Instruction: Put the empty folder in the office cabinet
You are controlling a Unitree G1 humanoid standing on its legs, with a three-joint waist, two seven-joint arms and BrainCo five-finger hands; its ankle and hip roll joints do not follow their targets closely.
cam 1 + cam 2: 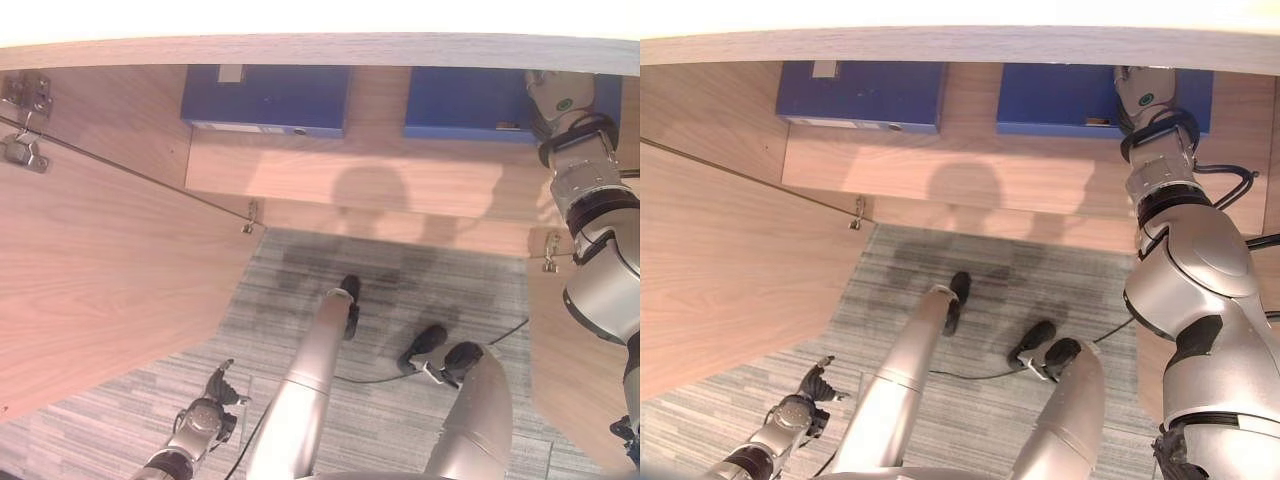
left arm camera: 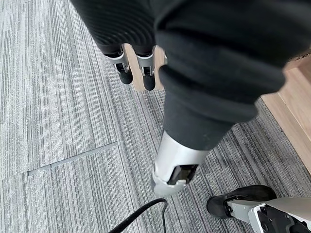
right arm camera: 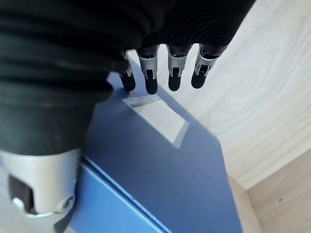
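Right hand over folder, palm hidden

The far parts of both blue folders, the left folder and the right folder, run under the cabinet's top board, so their full extent cannot be told. The right arm crosses the right folder near its right end and hides part of it. The right hand reaches in under that board there, and from the head views its fingers cannot be made out. In the right wrist view the folder's near corner is covered by the dark ribbed cover. The open cabinet door is cut off at the left edge.
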